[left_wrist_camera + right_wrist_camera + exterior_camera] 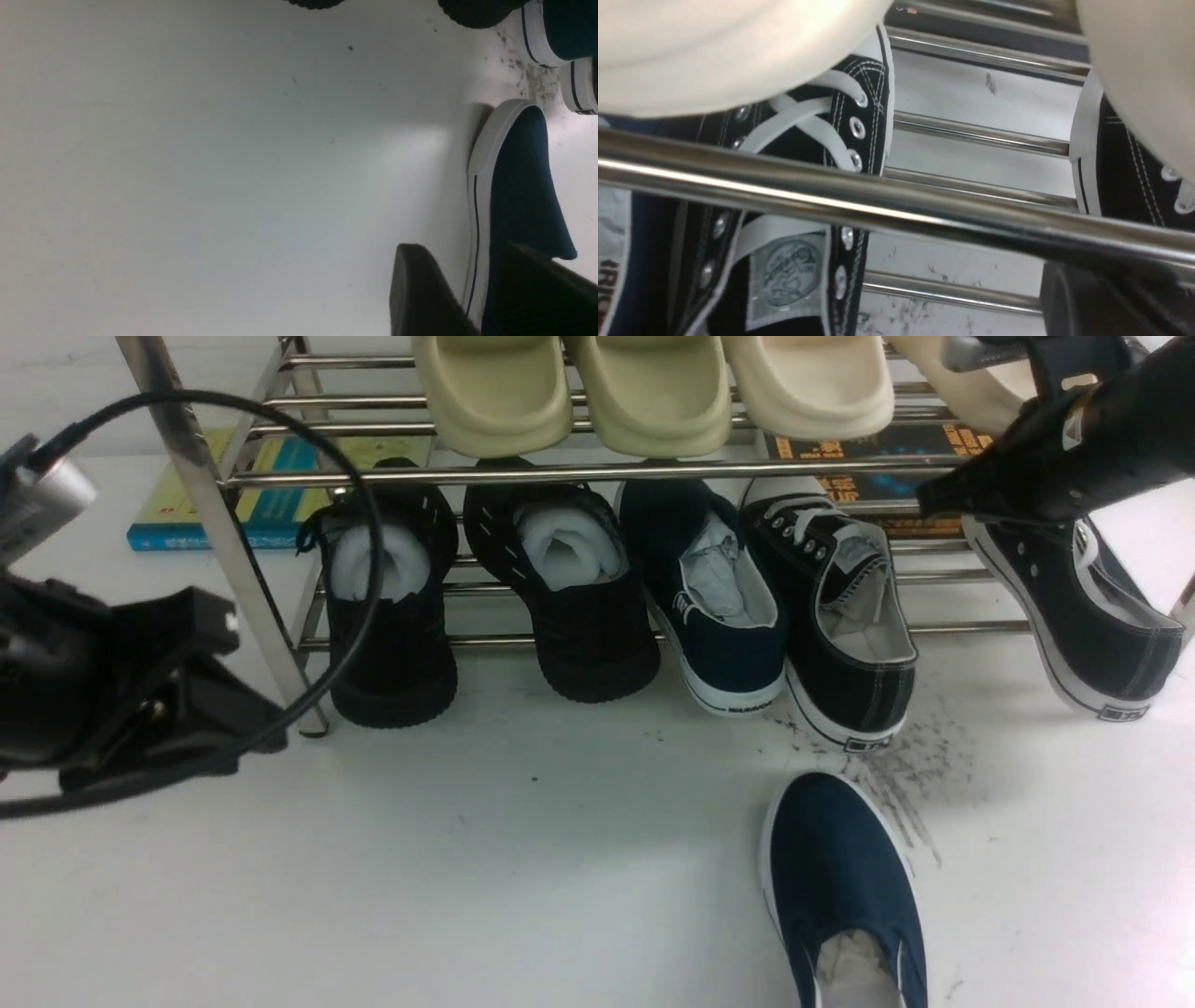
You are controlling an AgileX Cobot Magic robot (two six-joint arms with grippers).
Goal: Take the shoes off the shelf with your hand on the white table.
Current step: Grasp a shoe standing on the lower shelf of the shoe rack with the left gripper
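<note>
Shoes: one navy slip-on [845, 887] is lying on the white table [467, 859], toe pointing toward the shelf [579, 474]; the other slip-on [714, 602] is sitting on the lower tier between a black knit shoe [569, 588] and a lace-up sneaker [840, 616].
Cut off: the front view's lower edge is cropping the table shoe's heel; the top edge is cropping the cream slippers [653, 392] on the upper tier.
Hard to make out: the left arm [112, 691] is showing in front view as a dark bulk with a cable, its dark fingers in view.
Left hand: in the left wrist view, the left gripper [472, 289] is standing partly open, two dark fingers [420, 289] straddling the table shoe's white sole edge; I cannot tell whether they are touching it.
Right hand: the right arm [1064, 448] is reaching in at the upper tier; only a dark corner of the right gripper [1111, 303] is showing in its wrist view, behind a rod, closed and holding nothing visible.
Scuffs: grey streaks [906, 775] are lying just beyond the table shoe's toe.
</note>
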